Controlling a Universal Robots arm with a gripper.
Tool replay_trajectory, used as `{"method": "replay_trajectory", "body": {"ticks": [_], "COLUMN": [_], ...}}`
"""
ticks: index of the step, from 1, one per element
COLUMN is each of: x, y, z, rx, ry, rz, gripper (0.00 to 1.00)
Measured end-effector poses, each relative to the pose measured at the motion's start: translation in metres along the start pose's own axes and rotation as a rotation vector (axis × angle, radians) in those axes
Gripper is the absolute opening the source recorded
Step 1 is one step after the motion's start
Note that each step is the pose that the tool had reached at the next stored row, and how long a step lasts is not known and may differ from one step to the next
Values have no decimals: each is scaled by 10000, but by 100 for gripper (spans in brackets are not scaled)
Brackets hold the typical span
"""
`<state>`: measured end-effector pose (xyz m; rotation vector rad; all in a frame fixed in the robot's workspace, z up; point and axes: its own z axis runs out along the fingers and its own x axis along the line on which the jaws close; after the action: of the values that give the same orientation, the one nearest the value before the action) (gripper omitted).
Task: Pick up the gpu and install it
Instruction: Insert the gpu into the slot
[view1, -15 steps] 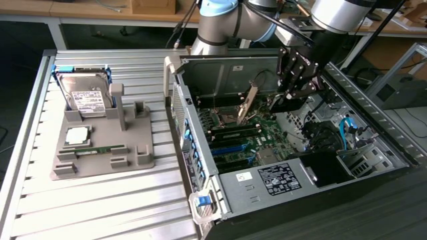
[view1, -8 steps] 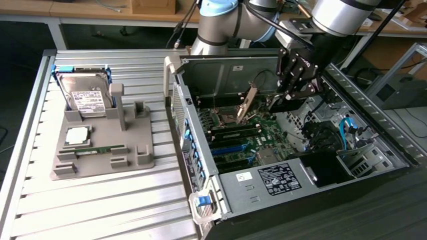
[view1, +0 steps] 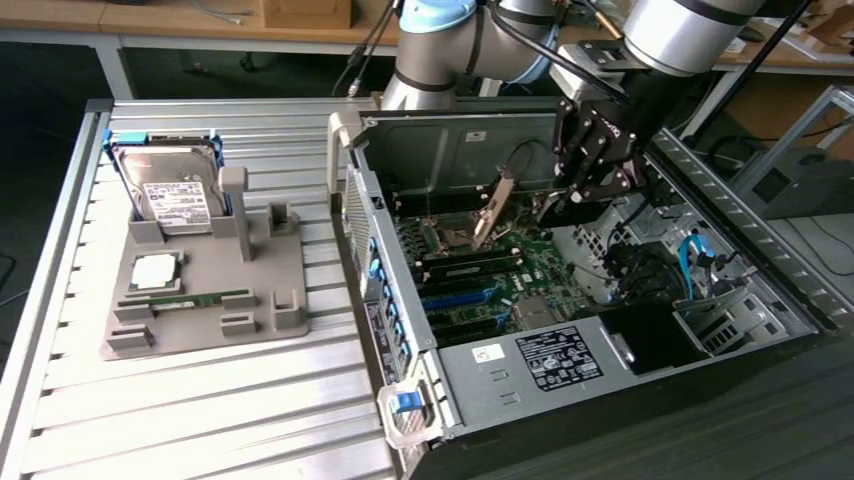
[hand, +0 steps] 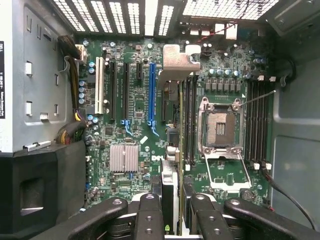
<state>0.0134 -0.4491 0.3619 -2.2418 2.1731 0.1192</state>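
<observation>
The hand (hand: 172, 206) pinches the gpu (hand: 171, 107) edge-on between its fingers. The card hangs inside the open computer case (view1: 534, 362), above the motherboard (hand: 125, 102), its metal bracket toward the case's vented wall.

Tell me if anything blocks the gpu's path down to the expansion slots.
Nothing visible does. The gripper holds the gpu above the motherboard. The blue slot and the black slots beside it sit empty, with no cable across them.
</observation>
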Motion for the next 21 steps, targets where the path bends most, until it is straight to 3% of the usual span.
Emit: {"method": "replay_trajectory", "body": {"ticks": [21], "x": [34], "y": [109], "z": [36], "rx": [0], "ry": [-5], "rz": [-11], "gripper": [27]}}
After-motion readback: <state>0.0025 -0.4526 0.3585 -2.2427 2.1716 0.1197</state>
